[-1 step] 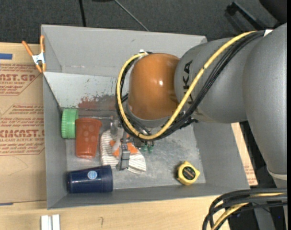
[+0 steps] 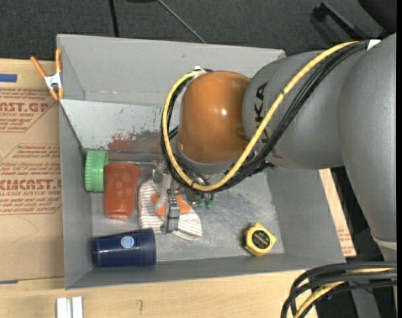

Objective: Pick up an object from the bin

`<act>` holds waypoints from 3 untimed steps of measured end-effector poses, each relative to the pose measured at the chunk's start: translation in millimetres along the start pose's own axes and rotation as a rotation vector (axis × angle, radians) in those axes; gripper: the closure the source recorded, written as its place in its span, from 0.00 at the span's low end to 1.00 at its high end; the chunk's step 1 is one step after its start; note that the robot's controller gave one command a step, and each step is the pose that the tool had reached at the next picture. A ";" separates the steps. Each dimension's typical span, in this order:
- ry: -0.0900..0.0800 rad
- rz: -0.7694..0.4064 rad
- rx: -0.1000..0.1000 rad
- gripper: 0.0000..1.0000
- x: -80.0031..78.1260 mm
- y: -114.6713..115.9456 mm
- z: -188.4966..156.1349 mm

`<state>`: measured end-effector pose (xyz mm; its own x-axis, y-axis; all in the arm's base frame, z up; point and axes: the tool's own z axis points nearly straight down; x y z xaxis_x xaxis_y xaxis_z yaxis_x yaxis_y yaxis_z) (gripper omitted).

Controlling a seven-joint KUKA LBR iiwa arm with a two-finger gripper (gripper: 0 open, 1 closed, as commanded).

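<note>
Grey metal bin viewed from above; positions taken from the jaws, left to right.

Farthest left of the jaws: green ribbed cap, on its side near the left wall and a little farther back than the jaws. Just right of it, touching its lower corner: orange-red container, dimpled on its upper face, lying lengthwise front to back. Well left of the jaws, yet close to the cloth's left edge.

Left of the jaws and nearer the front wall: dark blue can, on its side along that wall, with a round pale label facing up. Apart from the orange-red container, with its right end near the cloth's lower edge.

Directly beneath the jaws: white cloth, crumpled and faintly striped, spread from just left of the jaws to just right and in front of them. Small orange patch on it beside the jaws, nature not determinable.

Gripper low on the white cloth, mid-bin toward the front. Jaw opening: cannot be told. Lower end lost against the folds, upper part hidden under the wrist's orange cover and looped yellow and black cables. Grip on the cloth not confirmable.

Right of the jaws, well apart and near the front wall: yellow tape measure, flat on bare floor.
</note>
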<state>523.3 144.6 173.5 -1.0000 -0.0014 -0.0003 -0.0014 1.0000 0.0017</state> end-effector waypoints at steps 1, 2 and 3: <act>-0.005 -0.101 0.001 0.00 -20.5 -25.1 52.9; -0.001 -0.181 0.001 0.00 -33.2 -54.0 105.9; -0.001 -0.170 0.000 0.00 -35.3 -54.3 103.6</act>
<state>558.7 90.6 69.8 -0.9853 -0.1709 -0.0013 -0.1709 0.9853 0.0019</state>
